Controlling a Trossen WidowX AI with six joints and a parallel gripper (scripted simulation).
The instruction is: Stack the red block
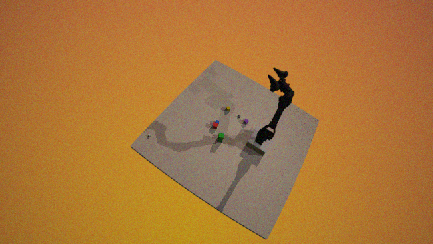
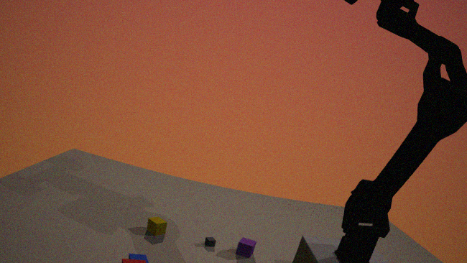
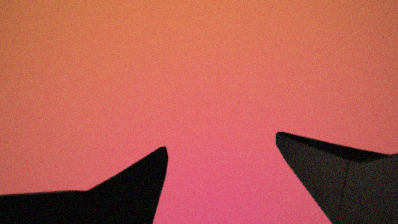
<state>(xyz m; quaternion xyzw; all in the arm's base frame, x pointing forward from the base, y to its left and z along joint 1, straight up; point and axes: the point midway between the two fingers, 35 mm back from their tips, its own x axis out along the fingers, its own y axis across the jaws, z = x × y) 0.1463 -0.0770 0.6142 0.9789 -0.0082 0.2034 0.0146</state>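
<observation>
The red block (image 1: 215,125) lies near the middle of the grey table, touching or very near a blue block (image 1: 217,121); its top edge shows at the bottom of the exterior view (image 2: 131,261). The green tower (image 1: 220,137) stands a little in front of it. My gripper (image 1: 279,77) is raised high above the far edge of the table, far from both. In the wrist view its two fingers stand wide apart with only orange background between them. It is open and empty.
A yellow block (image 1: 228,108), a purple block (image 1: 246,121) and a small dark cube (image 1: 238,116) lie behind the red block. A small grey cube (image 1: 148,136) sits near the left edge. The arm base (image 1: 264,135) stands at the right.
</observation>
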